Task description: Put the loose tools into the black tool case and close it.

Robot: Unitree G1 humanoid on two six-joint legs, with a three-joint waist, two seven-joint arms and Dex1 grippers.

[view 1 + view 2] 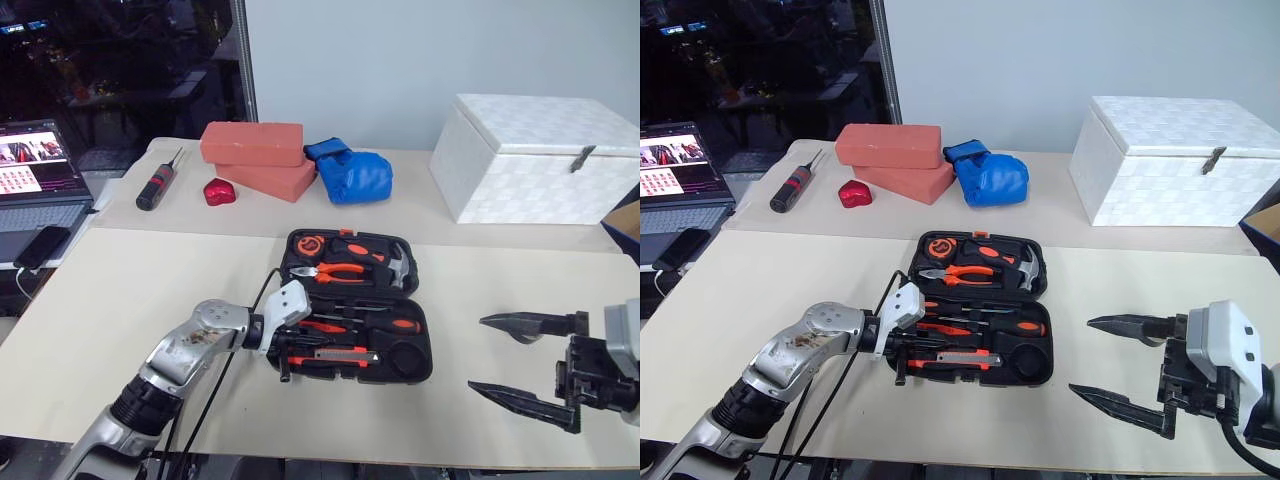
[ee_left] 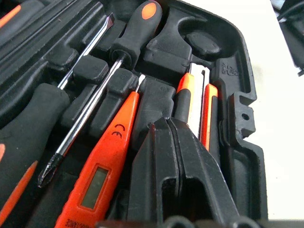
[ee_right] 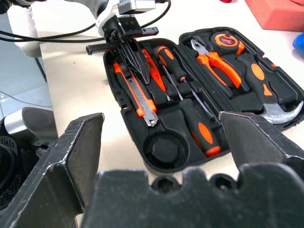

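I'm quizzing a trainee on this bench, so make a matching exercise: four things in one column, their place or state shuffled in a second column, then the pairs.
Things:
1. tool case
2. white box
3. left gripper
4. right gripper

States:
A. fingers wide apart, beside the case
B. lid shut, far corner of the table
C. lying open, tools in its slots
D. fingers shut, over the case by the utility knife

Pairs: 1-C, 2-B, 3-D, 4-A

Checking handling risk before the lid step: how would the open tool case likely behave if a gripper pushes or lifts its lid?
The case looks like rigid moulded plastic, so it should stay stiff. Lying flat and loaded with pliers and a hammer, it probably feels heavy and might slide on the smooth table instead of tipping. The tools sit in slots, so few should shift.
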